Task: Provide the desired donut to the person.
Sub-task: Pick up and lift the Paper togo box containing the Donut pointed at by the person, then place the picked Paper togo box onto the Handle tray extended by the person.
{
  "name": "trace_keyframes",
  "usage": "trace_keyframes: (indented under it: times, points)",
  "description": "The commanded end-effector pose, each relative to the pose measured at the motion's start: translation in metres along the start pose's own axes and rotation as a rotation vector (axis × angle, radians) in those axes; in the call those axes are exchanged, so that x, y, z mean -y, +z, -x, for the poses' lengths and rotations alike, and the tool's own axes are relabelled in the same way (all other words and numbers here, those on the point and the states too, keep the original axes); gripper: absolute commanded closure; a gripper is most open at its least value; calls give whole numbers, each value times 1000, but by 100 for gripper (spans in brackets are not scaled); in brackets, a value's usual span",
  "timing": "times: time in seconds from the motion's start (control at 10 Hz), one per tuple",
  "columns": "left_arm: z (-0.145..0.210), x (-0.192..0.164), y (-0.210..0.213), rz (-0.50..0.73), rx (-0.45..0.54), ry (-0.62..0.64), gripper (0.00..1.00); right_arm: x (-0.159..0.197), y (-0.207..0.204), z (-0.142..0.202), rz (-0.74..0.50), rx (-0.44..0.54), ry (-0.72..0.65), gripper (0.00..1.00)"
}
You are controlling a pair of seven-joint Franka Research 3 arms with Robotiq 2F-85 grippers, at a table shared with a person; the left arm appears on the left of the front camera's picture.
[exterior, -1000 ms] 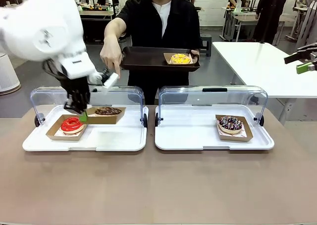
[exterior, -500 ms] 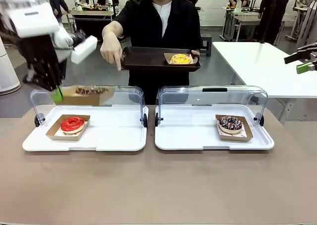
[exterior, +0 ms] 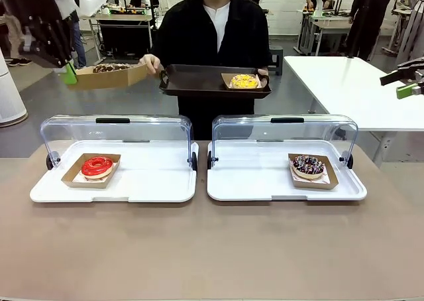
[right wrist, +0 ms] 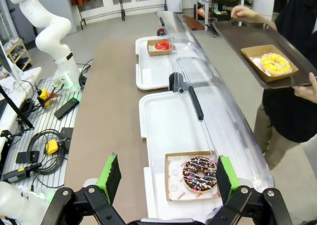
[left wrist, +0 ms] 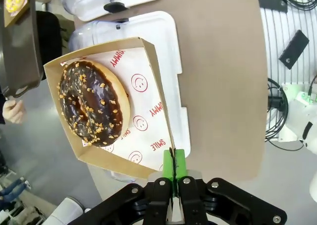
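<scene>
My left gripper (exterior: 69, 73) is high at the back left, shut on the edge of a cardboard tray (exterior: 112, 77) that holds a chocolate donut (exterior: 109, 67) with nut bits. In the left wrist view the green pads (left wrist: 173, 166) pinch the cardboard tray's (left wrist: 148, 111) corner, with the chocolate donut (left wrist: 91, 103) lying flat in it. The person (exterior: 215, 32) stands across the table with a dark serving tray (exterior: 199, 82) carrying a yellow donut (exterior: 244, 81). One hand (exterior: 151, 63) is at the serving tray's left end, beside the carton. My right gripper (exterior: 407, 83) hangs open at the far right.
Two white trays with raised clear lids stand on the table. The left tray (exterior: 152, 188) holds a red donut (exterior: 97, 166); the right tray (exterior: 252, 185) holds a sprinkled chocolate donut (exterior: 308, 165), which lies below my right gripper (right wrist: 167, 174). A white table (exterior: 344, 82) stands at the right.
My left gripper has lifted the carton with the chocolate donut out of the left tray, up and back toward the person. The person's pointing hand has drawn back to the serving tray.
</scene>
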State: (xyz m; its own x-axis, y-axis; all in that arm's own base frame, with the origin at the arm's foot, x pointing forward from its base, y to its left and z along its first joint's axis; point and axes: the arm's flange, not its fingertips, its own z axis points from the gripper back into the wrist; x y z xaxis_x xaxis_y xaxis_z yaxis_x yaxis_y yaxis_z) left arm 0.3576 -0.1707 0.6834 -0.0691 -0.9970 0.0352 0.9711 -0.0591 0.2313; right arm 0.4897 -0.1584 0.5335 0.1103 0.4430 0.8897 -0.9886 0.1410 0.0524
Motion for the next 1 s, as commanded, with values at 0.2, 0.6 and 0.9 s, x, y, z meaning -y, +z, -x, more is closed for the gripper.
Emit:
trace_keyframes:
  times: [0.2,0.6,0.9]
  points:
    - [1,-12,-9,-2,7,4,100,0,-1,-2,3,9,3,0]
    - [1,-12,-9,-2,7,4,100,0,-1,-2,3,9,3,0]
    - [1,-12,-9,-2,7,4,100,0,-1,-2,3,9,3,0]
